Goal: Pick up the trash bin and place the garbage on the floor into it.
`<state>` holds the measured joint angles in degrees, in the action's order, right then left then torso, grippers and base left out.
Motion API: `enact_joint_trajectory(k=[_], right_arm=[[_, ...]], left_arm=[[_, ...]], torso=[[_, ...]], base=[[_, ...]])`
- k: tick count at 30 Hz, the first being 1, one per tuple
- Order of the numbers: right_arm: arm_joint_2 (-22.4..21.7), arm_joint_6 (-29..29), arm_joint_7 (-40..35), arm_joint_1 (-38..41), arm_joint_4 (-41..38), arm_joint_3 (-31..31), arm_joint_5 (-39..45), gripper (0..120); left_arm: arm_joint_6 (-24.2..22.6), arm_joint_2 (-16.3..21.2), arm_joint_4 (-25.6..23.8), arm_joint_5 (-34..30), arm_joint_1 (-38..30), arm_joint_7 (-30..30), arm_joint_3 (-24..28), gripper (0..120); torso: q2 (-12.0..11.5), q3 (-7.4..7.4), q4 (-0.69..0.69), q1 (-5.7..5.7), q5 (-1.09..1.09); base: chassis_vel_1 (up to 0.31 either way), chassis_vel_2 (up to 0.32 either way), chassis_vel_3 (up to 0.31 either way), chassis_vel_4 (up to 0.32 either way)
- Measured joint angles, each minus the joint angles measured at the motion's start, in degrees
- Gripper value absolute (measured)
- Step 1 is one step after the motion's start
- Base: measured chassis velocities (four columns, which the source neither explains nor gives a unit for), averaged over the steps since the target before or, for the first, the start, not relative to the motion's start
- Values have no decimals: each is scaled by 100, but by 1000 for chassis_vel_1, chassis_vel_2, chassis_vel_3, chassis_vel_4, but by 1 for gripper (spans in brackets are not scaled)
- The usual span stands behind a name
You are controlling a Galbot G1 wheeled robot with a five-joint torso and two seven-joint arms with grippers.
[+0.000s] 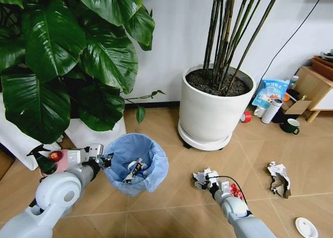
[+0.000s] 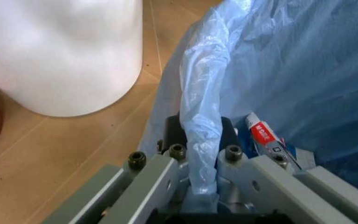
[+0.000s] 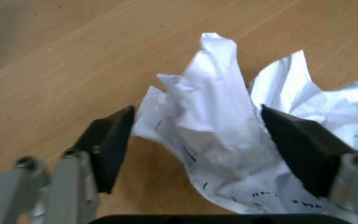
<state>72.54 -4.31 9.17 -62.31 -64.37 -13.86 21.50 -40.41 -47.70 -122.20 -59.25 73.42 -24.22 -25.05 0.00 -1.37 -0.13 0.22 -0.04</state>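
My right gripper (image 1: 202, 179) sits low at the lower centre of the head view, its two dark fingers (image 3: 110, 147) spread wide on either side of a crumpled white paper wad (image 3: 229, 140) with faint printed marks. The wad lies between the pads on the floor (image 3: 61, 60); whether the pads touch the paper I cannot tell. My right arm reaches up into the frame from the bottom edge.

At lower left, my left arm stretches forward, and my left gripper (image 2: 197, 154) is clamped narrow on the rim of the trash bin (image 1: 136, 163), pinching the fold of its light blue bag between the pads. Inside the bin lie a few wrappers, one red and white.

More garbage lies at lower right: another crumpled wad (image 1: 279, 179) and a small white round lid (image 1: 306, 227).
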Motion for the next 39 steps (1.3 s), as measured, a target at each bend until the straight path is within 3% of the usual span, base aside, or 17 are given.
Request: enact_joint_trajectory(k=[2,11,13,18,21,32,39], right_arm=[[10,3,1,9,27,-6,-10,71],[125,71,14,55,235,-107,-149,34],[130,76,12,56,235,-114,-151,31],[159,141,2,54,277,-156,-179,7],[158,177,0,45,237,-210,-208,0],[22,150,-38,-49,-603,-374,-134,0],[-382,25,-176,-121,-2116,-330,237,0]], left_arm=[[0,3,-1,0,2,1,-7,0],[0,15,-38,-2,15,6,-23,0],[0,17,-43,-4,15,6,-27,0],[1,36,-104,-11,81,8,-53,0],[1,43,-141,-7,144,8,-66,0],[1,26,-165,26,200,8,-74,0],[0,19,-184,60,239,4,-17,0]], torso=[[0,0,0,0,0],[0,0,0,0,0],[0,0,0,0,0],[0,0,0,0,0],[0,0,0,0,0],[0,0,0,0,1],[0,0,0,0,-1]], base=[[0,0,0,0],[0,0,0,0],[0,0,0,0],[0,0,0,0],[0,0,0,0],[0,0,0,0],[0,0,0,0]])
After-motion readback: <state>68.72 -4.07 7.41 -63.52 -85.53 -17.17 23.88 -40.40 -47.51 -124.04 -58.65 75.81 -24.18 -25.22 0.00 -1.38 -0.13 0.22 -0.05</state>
